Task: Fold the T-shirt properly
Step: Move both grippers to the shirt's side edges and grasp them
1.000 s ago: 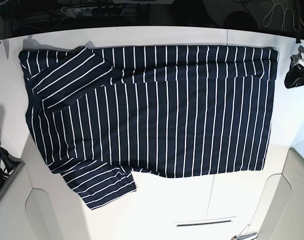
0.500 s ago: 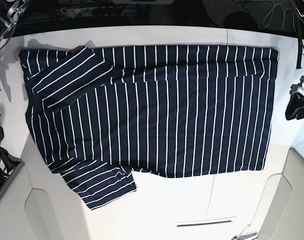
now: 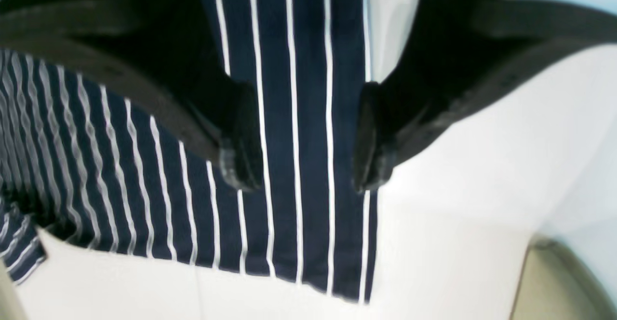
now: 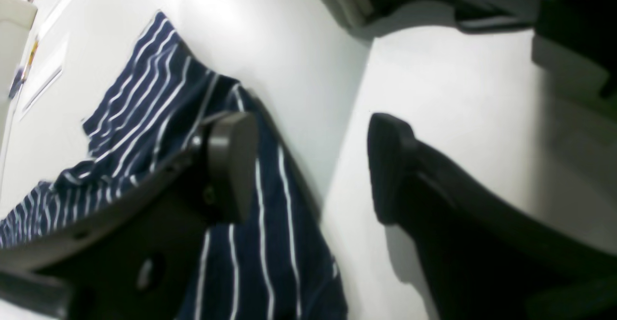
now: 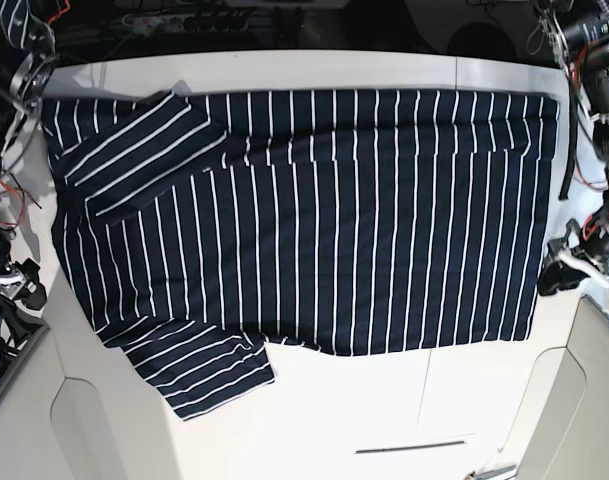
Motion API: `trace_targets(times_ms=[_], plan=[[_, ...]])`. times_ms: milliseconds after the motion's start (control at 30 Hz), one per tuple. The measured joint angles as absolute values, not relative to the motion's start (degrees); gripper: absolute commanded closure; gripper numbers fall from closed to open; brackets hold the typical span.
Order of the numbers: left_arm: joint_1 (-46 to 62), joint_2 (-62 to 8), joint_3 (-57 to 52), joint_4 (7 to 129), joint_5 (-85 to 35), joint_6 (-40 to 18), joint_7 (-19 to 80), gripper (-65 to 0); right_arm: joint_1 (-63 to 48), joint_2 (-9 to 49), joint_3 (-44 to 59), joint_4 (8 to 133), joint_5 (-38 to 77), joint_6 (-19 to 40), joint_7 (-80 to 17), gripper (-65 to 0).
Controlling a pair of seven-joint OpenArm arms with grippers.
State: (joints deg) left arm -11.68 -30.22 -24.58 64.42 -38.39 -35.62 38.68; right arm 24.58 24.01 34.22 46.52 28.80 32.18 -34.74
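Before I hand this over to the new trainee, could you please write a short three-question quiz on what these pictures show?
1. True or false: the left gripper is shut on the T-shirt.
2. In the base view, which sleeve is folded over the body: A the far one, B the near one?
3. Fill in: the right gripper hangs over the shirt's ____ and the bare table.

Key: 1 false, its jaws stand apart above the fabric. 2 A. 3 edge.

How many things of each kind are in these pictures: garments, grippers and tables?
Garments: 1, the T-shirt
Grippers: 2, the left gripper and the right gripper, both open
Tables: 1, the white table
Total: 4
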Motion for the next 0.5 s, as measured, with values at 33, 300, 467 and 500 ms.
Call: trace_targets(times_ms=[33, 300, 467, 500], plan=[[-13.8, -30.6, -23.6, 61.1, -37.1, -35.6, 36.3, -33.6, 24.9, 24.0, 34.2, 45.8, 28.4, 32.0, -34.4, -36.1], [-27.4, -31.8, -18.5, 37.0, -30.5, -35.0, 27.2, -33.5, 24.9, 23.4, 34.3, 44.0, 27.0, 32.0, -32.6, -36.1], [-31.3, -31.9, -15.0, 29.8, -27.7, -32.8, 25.1, -33.5, 24.9, 21.7, 34.3, 43.9, 26.0, 32.0, -32.5, -36.1], [-31.3, -31.9, -14.2, 29.3, -27.7, -32.3, 25.0, -33.5, 24.9, 21.6, 34.3, 43.7, 26.0, 32.0, -32.5, -36.1]])
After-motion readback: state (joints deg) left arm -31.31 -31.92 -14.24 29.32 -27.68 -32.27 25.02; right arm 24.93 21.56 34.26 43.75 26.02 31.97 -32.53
